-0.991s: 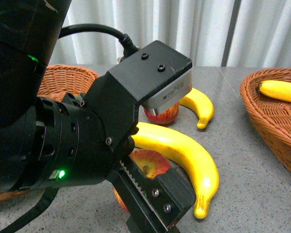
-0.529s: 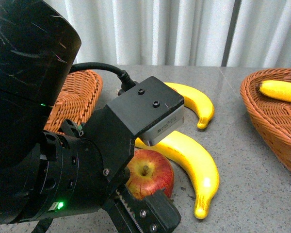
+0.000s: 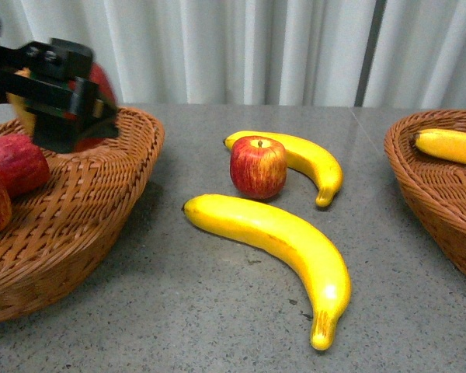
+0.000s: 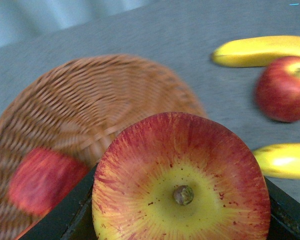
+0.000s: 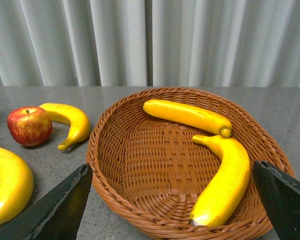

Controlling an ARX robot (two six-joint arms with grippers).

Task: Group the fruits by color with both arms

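My left gripper (image 3: 62, 97) is shut on a red-and-yellow apple (image 4: 180, 185), held above the left wicker basket (image 3: 101, 202). Two red apples (image 3: 12, 163) lie in that basket. Another apple (image 3: 258, 167) stands on the grey table against a small banana (image 3: 311, 159), and a long banana (image 3: 287, 241) lies nearer the front. In the right wrist view my right gripper (image 5: 170, 205) hangs open over the right basket (image 5: 100, 170), which holds two bananas (image 5: 187, 116) (image 5: 225, 180).
White curtains close off the back of the table. The two baskets stand at the left and right edges, with grey tabletop (image 3: 179, 311) between them around the loose fruit.
My left arm, which filled the front view near the long banana, has swung up and left with the apple and now hangs over the left basket.
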